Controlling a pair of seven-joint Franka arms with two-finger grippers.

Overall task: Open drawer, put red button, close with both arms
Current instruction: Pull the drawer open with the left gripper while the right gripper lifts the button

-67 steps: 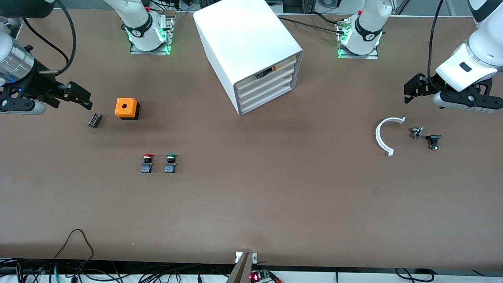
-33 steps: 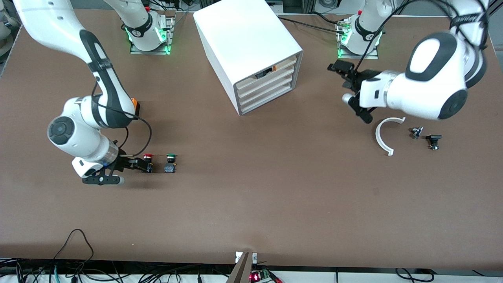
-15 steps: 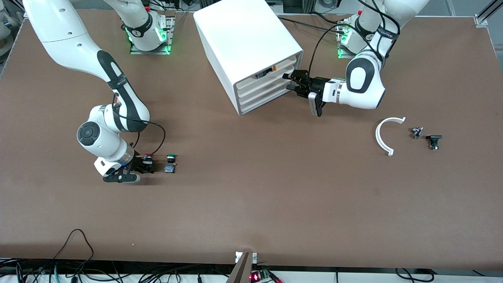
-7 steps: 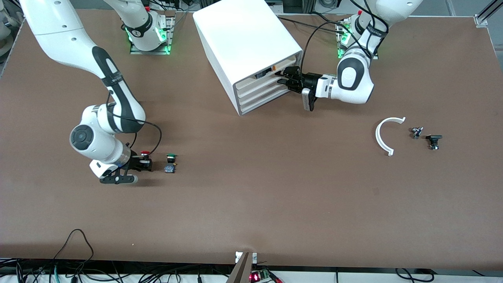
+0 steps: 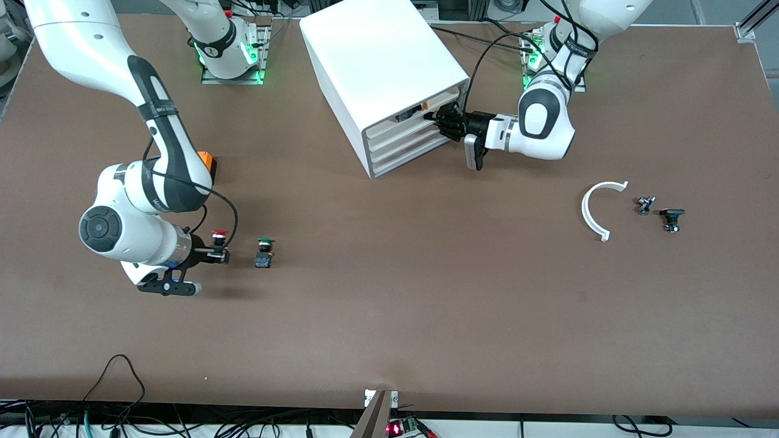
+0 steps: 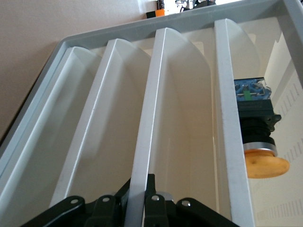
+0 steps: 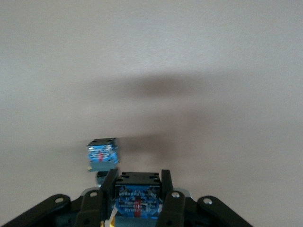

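The red button point(image 5: 218, 233) is held by its black-blue base in my right gripper point(image 5: 217, 254), just above the table beside the green-capped twin point(image 5: 264, 250). In the right wrist view my right gripper point(image 7: 138, 201) is shut on that base point(image 7: 137, 194), and the twin's base point(image 7: 102, 156) shows farther off. My left gripper point(image 5: 439, 121) is at the front of the white cabinet point(image 5: 377, 55). In the left wrist view my left gripper point(image 6: 141, 201) has its fingers closed either side of the front lip of the second drawer from the top point(image 6: 156, 94). All drawers look closed.
The top drawer holds an orange-capped button point(image 6: 258, 142). An orange box point(image 5: 209, 162) is partly hidden by my right arm. A white curved piece point(image 5: 593, 210) and two small dark parts point(image 5: 645, 205) point(image 5: 671, 218) lie toward the left arm's end.
My right gripper closed on the red button and drew it up and away from the green one. My left gripper moved in to the cabinet front and closed on a drawer's lip.
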